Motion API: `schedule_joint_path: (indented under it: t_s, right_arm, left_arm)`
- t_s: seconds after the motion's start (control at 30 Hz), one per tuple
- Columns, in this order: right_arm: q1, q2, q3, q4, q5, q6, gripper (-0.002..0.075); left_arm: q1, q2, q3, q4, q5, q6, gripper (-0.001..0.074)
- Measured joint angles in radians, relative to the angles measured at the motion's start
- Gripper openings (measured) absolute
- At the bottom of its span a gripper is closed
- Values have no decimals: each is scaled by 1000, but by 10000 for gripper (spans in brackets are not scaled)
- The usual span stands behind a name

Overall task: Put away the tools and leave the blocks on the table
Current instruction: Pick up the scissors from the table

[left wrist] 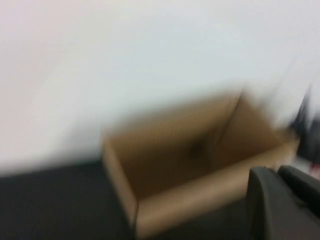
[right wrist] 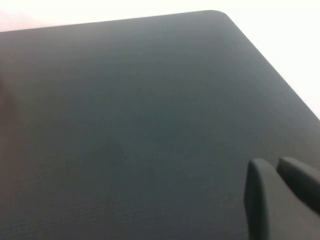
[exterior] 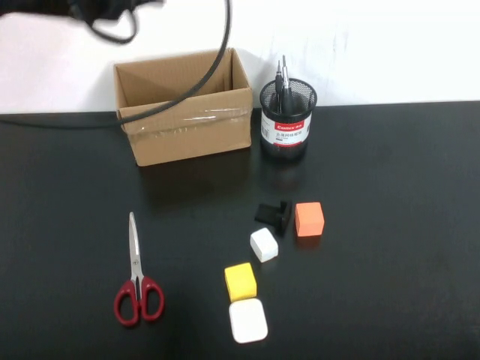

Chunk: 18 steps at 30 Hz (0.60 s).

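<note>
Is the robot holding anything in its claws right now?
No. The left gripper, up above the cardboard box, is shut on nothing. The right gripper, over the bare table, is shut and empty too.

Red-handled scissors, orange cube, yellow cube, blk table.

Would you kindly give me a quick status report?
Left gripper shut, empty, above cardboard box. Right gripper shut, parked over bare table. Scissors not stowed; nothing blocking.
</note>
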State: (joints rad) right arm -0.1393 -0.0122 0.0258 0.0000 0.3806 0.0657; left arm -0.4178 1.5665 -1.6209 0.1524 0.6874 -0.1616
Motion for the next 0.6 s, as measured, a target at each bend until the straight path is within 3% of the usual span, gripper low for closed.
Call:
schedule_joint_path:
  t_s: [0.33,0.6]
  right_arm:
    - [0,0,0,0,0,0,-8]
    - [0,0,0,0,0,0,-8]
  left_arm:
    - [0,59,0,-86,511,-10,0]
    - [0,54,126,-178,522,-16,0]
